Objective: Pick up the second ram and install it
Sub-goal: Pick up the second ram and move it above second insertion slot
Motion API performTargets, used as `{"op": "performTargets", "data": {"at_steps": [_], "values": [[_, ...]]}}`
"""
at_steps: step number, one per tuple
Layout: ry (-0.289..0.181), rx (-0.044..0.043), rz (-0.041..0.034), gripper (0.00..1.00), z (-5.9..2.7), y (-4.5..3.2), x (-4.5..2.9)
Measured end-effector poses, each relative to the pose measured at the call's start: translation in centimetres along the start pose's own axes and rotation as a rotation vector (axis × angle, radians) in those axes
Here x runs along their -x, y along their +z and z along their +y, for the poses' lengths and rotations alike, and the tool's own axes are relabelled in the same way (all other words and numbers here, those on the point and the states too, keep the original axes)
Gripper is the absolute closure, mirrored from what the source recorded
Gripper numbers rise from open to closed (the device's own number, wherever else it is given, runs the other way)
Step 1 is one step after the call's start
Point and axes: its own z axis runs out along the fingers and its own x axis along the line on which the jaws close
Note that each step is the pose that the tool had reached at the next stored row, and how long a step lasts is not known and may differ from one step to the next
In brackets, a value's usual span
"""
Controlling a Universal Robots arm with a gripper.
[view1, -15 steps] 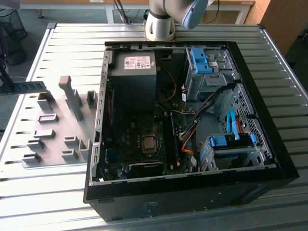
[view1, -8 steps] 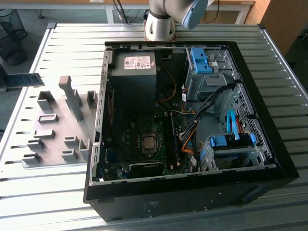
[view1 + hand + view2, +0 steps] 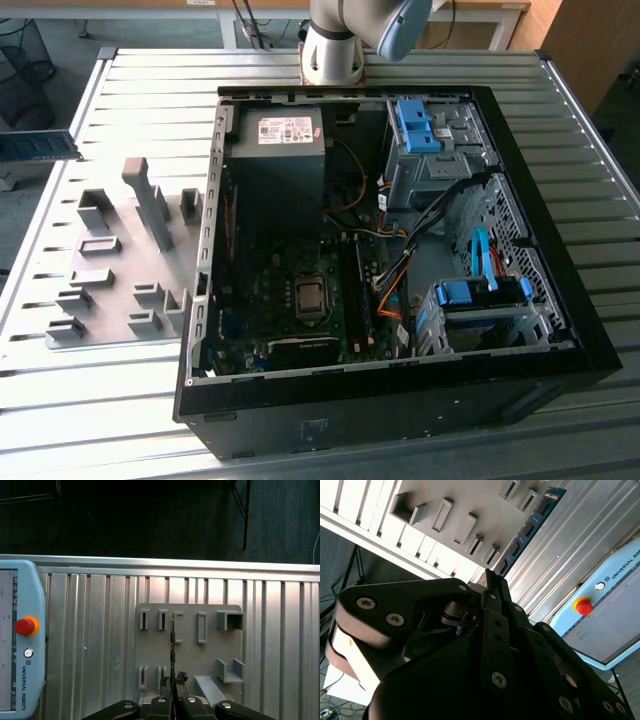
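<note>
Gripper (image 3: 492,582) links fill the foreground in the second wrist view, the 2 fingers clenched on 1 short end of the second ram (image 3: 532,522). In the exterior view, the ribbed metal table (image 3: 150,90) carries the open computer case (image 3: 400,400) and, beside it, the grey fixture plate (image 3: 110,215). The ram hangs beyond that plate at the exterior view's left, well apart from the case, and the frame edge cuts it off.

I judge the stick light, stiff and brittle: it is a thin board with small chips, so it is best held by its short ends and kept square against twisting. The finger links hide the exact pinch point. In the first wrist view the stick is edge-on, a mere line. The case's memory slots (image 3: 352,285) are dark, and I cannot tell whether 1 is already filled.
</note>
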Motion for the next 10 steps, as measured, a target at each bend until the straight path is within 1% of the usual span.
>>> {"op": "performTargets", "data": {"at_steps": [5,10], "values": [[0.0,0.0,0.0001,0.86,0.03,-1.01,0.03],[0.0,0.0001,0.0005,0.86,-0.02,-1.08,0.04]]}}
